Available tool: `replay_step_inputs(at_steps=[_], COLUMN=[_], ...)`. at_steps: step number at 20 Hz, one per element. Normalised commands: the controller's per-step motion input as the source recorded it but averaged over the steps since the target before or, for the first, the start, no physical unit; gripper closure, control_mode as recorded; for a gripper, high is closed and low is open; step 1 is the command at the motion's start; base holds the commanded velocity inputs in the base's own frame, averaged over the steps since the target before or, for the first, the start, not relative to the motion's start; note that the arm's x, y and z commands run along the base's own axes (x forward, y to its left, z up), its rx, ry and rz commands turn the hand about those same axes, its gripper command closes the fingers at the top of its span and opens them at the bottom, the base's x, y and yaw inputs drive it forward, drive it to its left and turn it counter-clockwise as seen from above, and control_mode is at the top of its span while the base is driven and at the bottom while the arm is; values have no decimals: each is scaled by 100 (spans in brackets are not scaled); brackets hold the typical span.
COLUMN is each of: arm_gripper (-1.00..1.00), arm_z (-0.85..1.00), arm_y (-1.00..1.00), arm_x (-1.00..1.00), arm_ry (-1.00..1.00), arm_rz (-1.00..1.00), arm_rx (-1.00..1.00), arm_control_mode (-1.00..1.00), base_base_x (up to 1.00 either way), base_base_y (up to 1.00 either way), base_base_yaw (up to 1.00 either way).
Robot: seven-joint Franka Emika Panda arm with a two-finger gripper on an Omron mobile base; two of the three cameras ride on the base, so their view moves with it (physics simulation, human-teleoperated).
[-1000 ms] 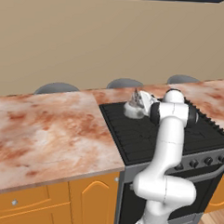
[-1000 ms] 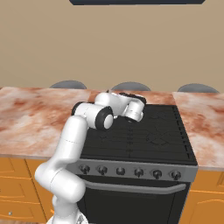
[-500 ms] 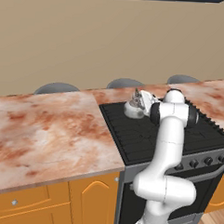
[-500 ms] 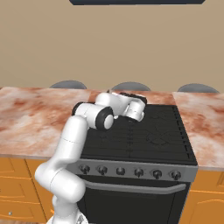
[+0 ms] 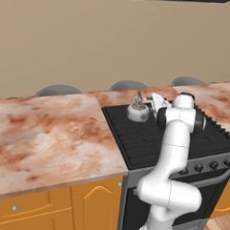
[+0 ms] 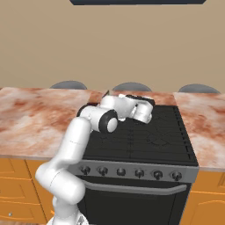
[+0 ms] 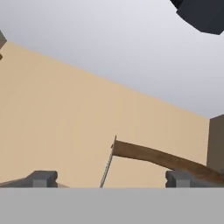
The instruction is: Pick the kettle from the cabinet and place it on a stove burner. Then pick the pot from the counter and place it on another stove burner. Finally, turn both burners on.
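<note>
The counter [image 5: 49,132] runs wide across the left base view, marbled reddish-brown and cream, orange fronts below it; it carries on past the far side of the stove, seen at the right edge of the right base view; between those two stretches sits the black stove [image 6: 145,140], grid grates on top and a row of knobs [image 6: 132,172] along its front strip; the white arm [image 5: 174,153] rises in front of the stove and bends over it toward the back-left corner; there, on the rear-left burner [image 5: 131,118], stands the kettle [image 5: 137,111], small, rounded, silver-grey, upright, its tall loop handle [image 5: 139,97] sticking straight up; the gripper [image 5: 151,100] is just beside the kettle on its right, near the handle, and from this side I cannot tell whether it touches; in the hand view the two dark fingertips [image 7: 43,178] sit far apart at the bottom, jaws spread wide and nothing clamped between them; a thin grey line, the edge of the handle [image 7: 107,164], rises between those tips, apart from both; three grey chair backs [image 6: 132,87] peek up behind the counter against the tan wall.
</note>
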Motion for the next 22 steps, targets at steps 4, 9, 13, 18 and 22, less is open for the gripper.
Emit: replay_step_inputs(at_steps=[4, 9, 13, 18, 22], arm_gripper=[-100, -100, -100, -100, -100], arm_z=[-12, -9, 5, 28, 37], arm_y=[-40, -39, -18, 0, 0], arm_x=[0, 0, -14, -25, -42], arm_ry=[0, 0, 0, 0, 1], arm_rz=[0, 0, 0, 0, 0], arm_rx=[0, 0, -3, -9, -11], arm_control_mode=[-100, -100, -100, -100, -100], base_base_x=[0, 0, 0, 0, 0], base_base_y=[0, 0, 0, 0, 0], base_base_yaw=[0, 0, 0, 0, 0])
